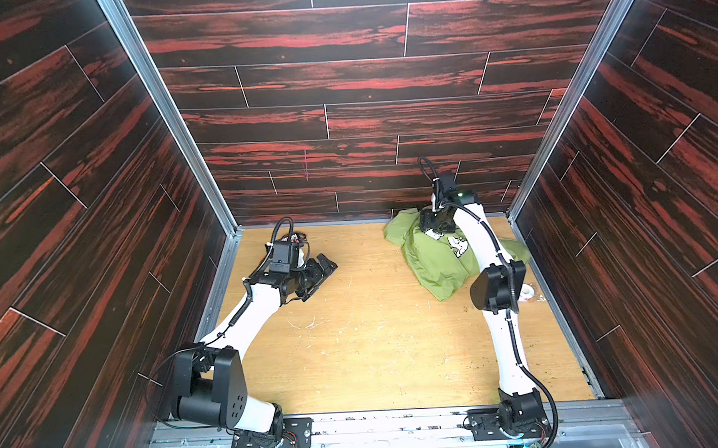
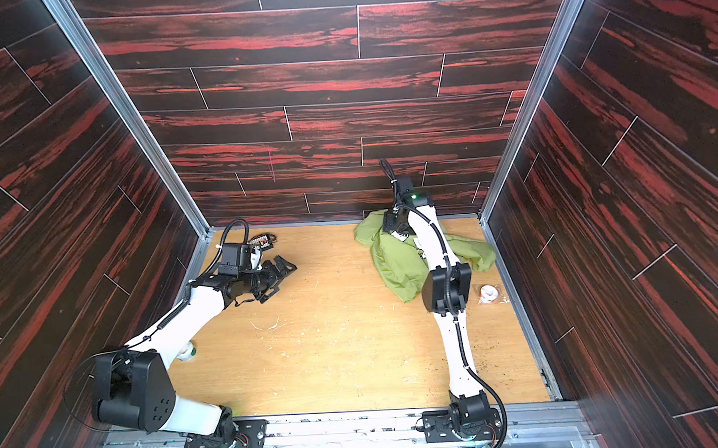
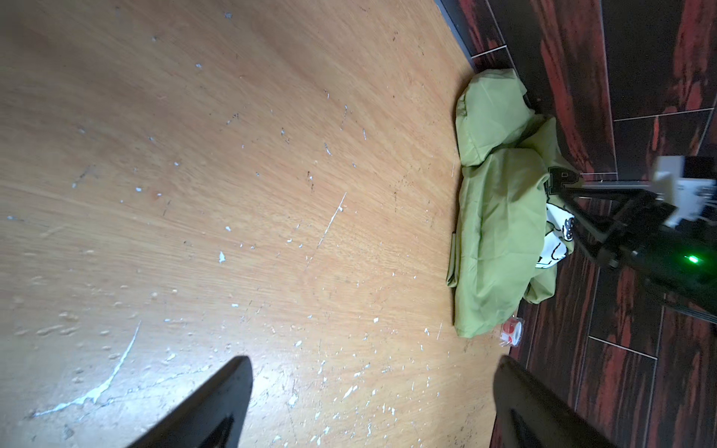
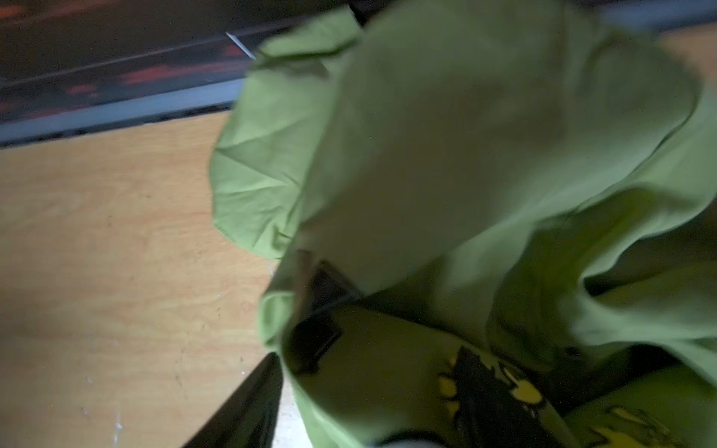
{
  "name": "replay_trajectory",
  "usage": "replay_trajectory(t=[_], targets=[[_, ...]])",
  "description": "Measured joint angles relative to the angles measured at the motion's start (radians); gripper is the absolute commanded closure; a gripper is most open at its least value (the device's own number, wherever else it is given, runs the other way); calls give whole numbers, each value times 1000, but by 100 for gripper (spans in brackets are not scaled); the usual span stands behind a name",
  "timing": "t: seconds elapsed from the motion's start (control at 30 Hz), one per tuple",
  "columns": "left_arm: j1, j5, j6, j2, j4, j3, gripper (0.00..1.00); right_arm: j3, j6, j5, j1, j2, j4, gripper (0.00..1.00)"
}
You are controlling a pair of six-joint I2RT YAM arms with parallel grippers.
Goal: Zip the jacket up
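At the far right corner of the table (image 1: 375, 349), the jacket (image 1: 432, 267) lay bunched in a heap against the back wall (image 1: 344, 121), its cartoon print (image 1: 458, 245) facing up. My right gripper (image 1: 432, 227) hung above the heap beside the print. Blurred cloth filled my right wrist view, so I could not tell whether those partly open jaws had fabric. My left gripper (image 1: 320, 278) hung over bare wood on the left, well apart from the jacket, jaws spread wide and empty.
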Motion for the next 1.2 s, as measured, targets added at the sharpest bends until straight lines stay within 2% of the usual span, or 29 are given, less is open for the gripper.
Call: replay_trajectory(t=[0.03,0.07,0.13,0.17,0.4,0.83,1.03,1.2], targets=[[0,1,3,-1,-3,0,0,-5,5,-3,-2,4,1,76],[0,2,5,-1,-5,0,0,-8,10,-11,-3,5,3,84],[0,4,8,-1,-8,0,1,-6,19,-36,-5,4,10,96],[0,4,8,-1,-9,0,1,-6,26,-50,-5,3,18,100],[25,16,4,11,-8,9,1,-9,46,-259,15,-23,75,100],[101,12,-23,29,19,21,1,-19,126,-739,203,-341,126,100],[138,3,-22,18,11,26,1,-93,203,-855,167,-463,186,100],[144,0,-3,-27,-15,39,2,-355,248,-827,34,-595,201,100]])
